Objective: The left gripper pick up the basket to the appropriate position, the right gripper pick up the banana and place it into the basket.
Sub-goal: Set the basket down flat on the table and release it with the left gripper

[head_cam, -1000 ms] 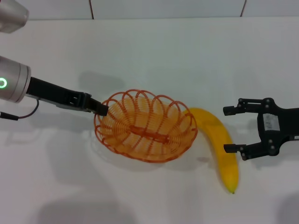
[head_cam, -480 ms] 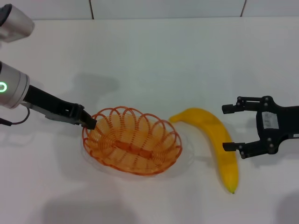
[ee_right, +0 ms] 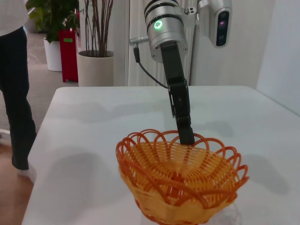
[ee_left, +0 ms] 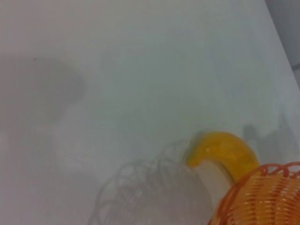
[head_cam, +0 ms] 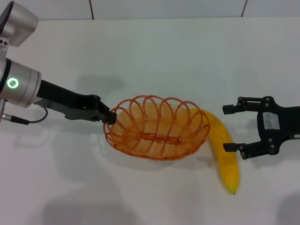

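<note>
From your head view, the left gripper has its jaws clamped on the left rim of the basket, a shallow oval of looped orange wire with a see-through weave. The basket hangs tilted above the middle of the smooth white desk, its right edge overlapping the far end of the banana. The banana is bright yellow, glossy and curved, tapering to a point at its near tip. The right gripper hovers just right of the banana, jaws apart and holding nothing.

From your left wrist view, you see the banana's rounded yellow end lying on the desk beside the basket's scalloped orange rim.

From your right wrist view, the basket shows its open loops and finer ribbed inner weave, with the left gripper gripping its far rim.
</note>
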### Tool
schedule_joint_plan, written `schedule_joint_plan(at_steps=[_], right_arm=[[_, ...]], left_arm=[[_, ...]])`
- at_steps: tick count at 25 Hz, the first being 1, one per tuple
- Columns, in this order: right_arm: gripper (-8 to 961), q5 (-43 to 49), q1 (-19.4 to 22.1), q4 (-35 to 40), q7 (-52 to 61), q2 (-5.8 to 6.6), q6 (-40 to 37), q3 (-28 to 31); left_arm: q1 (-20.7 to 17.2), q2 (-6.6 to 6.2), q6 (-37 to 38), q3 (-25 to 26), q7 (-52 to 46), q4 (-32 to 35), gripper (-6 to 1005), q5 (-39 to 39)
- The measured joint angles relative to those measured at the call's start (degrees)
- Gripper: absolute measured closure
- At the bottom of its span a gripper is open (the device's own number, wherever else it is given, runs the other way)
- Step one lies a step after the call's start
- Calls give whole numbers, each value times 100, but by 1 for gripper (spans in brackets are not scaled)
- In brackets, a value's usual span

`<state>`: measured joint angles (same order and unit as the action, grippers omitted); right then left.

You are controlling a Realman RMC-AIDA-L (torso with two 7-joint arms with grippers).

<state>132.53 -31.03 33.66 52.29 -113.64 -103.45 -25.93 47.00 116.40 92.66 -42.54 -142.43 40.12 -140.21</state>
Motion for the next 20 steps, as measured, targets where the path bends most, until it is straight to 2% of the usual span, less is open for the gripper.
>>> schedule_joint_plan(at_steps=[20], right_arm=[[69,-8,-35,0,0,-2,-26,0]], left_arm=[[36,12,-471,-86,-495,-19,862,-510]])
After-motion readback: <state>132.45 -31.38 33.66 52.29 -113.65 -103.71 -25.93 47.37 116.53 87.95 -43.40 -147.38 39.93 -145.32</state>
